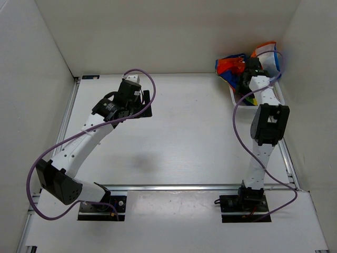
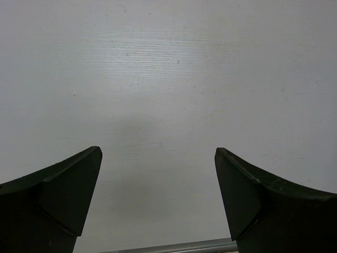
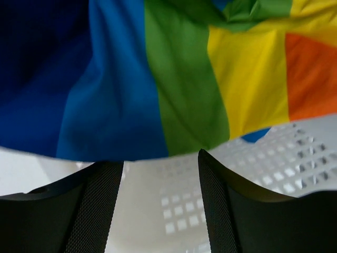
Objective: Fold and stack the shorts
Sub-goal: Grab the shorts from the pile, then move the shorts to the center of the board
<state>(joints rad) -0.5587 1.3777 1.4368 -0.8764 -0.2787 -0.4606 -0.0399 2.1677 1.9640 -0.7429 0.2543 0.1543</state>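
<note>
The rainbow-striped shorts (image 1: 234, 67) lie bunched in the white mesh basket (image 1: 278, 94) at the table's far right corner. In the right wrist view the shorts (image 3: 174, 79) fill the upper frame with blue, green, yellow and orange stripes, their hem just beyond my fingertips. My right gripper (image 3: 160, 158) is open inside the basket, its jaws apart with only the basket mesh (image 3: 274, 147) between them. In the top view the right gripper (image 1: 247, 79) sits at the basket beside the shorts. My left gripper (image 2: 158, 153) is open and empty above bare table; in the top view it (image 1: 145, 103) is at the far left-centre.
White walls enclose the table on the left, back and right. A metal rail (image 1: 195, 186) runs across the near side in front of the arm bases. A purple cable (image 1: 239, 132) loops beside the right arm.
</note>
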